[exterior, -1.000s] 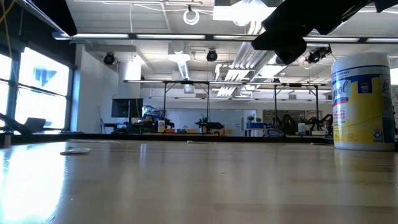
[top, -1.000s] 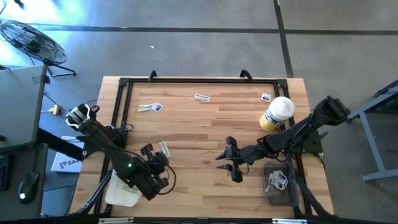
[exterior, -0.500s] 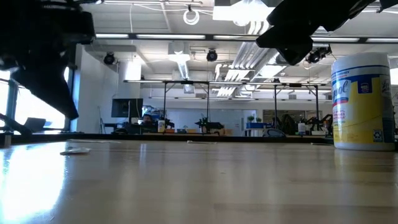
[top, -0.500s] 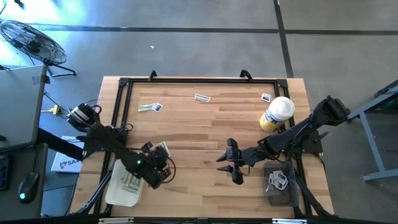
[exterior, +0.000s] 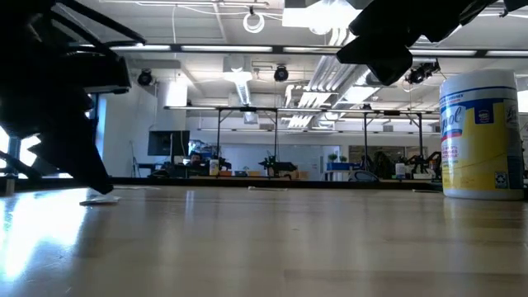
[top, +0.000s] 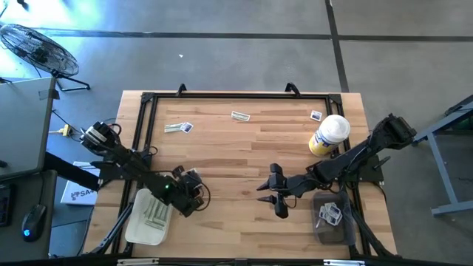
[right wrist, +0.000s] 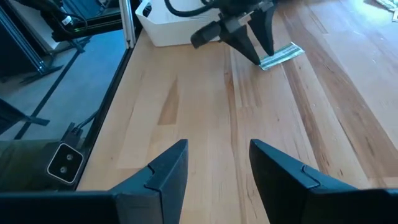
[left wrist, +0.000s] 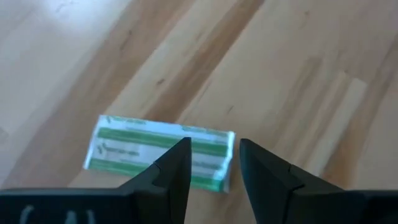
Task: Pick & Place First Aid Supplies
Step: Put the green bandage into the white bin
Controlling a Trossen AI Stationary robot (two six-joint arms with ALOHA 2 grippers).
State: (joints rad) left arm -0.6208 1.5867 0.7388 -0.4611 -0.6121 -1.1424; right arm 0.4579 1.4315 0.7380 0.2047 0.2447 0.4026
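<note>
Now we see the left gripper point(left wrist: 211, 163) with fingers parted and holding nothing, poised over a green-striped bandage strip point(left wrist: 158, 151) lying flat on the wooden table point(top: 244, 155); the right gripper point(top: 275, 201) waits spread at mid-table.

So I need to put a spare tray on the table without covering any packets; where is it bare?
The widest bare wood lies mid-table, between the left gripper and right gripper, below the packets near the far edge. Crowded spots: the white bin with a strip packet by the left gripper, and the yellow bottle beside the grey bin.
</note>
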